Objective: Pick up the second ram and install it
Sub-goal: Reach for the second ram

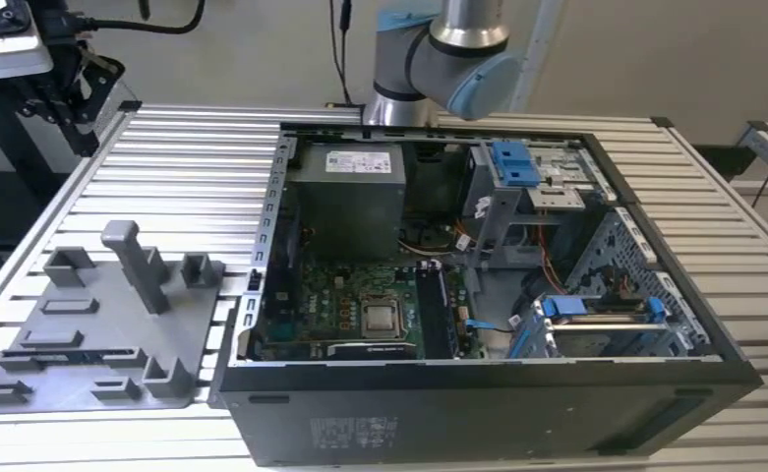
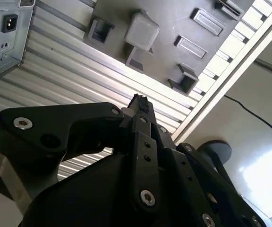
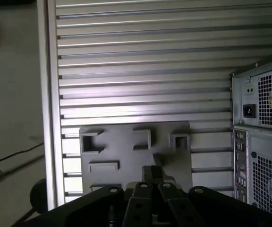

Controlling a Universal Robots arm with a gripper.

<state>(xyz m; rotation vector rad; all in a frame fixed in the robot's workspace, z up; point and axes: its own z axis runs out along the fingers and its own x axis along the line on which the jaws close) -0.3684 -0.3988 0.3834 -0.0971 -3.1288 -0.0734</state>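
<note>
Exterior view: illegible white power-supply label (image 1: 361, 158); wrist views: closed jaws

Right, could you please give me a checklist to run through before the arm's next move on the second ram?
1. Gripper facing down at the grey tray: ok.
2. Gripper open for a pick: not ok, it is shut, with nothing seen held.
3. Second ram lying in the tray: ok.
4. Computer case open on top: ok.
5. Free place in the motherboard slots: cannot tell.
</note>
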